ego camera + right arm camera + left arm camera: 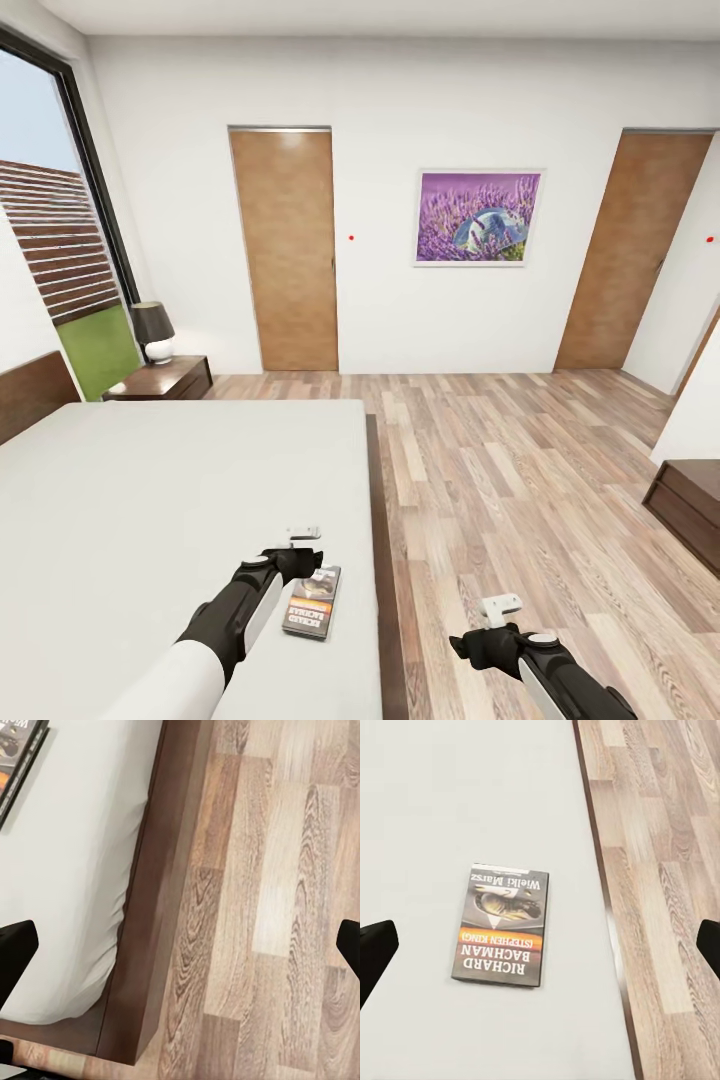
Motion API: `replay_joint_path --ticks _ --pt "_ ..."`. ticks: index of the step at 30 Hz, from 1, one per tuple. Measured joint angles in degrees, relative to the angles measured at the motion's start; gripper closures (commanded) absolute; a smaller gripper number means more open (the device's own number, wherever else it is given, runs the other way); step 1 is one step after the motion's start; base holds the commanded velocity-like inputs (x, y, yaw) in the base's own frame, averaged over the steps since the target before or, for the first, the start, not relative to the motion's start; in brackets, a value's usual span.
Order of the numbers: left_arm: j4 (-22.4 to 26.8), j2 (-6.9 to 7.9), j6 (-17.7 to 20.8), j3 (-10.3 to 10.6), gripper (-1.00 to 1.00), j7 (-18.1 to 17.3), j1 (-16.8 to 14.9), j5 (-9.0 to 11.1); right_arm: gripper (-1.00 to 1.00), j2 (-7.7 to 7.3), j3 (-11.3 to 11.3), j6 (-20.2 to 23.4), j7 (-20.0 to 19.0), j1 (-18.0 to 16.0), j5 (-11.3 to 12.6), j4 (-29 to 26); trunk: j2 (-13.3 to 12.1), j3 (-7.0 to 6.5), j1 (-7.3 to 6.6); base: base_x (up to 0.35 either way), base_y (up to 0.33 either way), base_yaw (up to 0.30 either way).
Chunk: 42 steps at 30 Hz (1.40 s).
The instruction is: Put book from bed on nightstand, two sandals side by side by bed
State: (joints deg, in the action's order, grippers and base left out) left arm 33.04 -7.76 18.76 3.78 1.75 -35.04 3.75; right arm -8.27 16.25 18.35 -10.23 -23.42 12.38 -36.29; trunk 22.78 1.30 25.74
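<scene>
The left gripper (540,945) hangs over the bed (150,500) with its dark fingers (375,956) spread wide and nothing between them, above the book (502,926), which lies flat on the smooth white mattress near the edge. The right gripper (180,949) is likewise spread wide and empty over the wood-plank floor (277,907) beside the dark brown bed frame. The thin paperback's cover reads "RICHARD BACHMAN", "(STEPHEN KING)" on an orange band, and "Wielki Marsz".
</scene>
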Motion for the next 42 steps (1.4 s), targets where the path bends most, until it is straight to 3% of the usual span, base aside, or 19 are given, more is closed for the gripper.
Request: replay_joint_path --ticks 42 --pt "-0.40 0.09 -1.50 -0.56 -1.00 0.00 -0.14 0.73 -1.00 0.11 -0.33 -0.24 -0.30 -0.46 -0.04 -0.46 0.00 0.00 0.00 0.000 0.000 -0.003"
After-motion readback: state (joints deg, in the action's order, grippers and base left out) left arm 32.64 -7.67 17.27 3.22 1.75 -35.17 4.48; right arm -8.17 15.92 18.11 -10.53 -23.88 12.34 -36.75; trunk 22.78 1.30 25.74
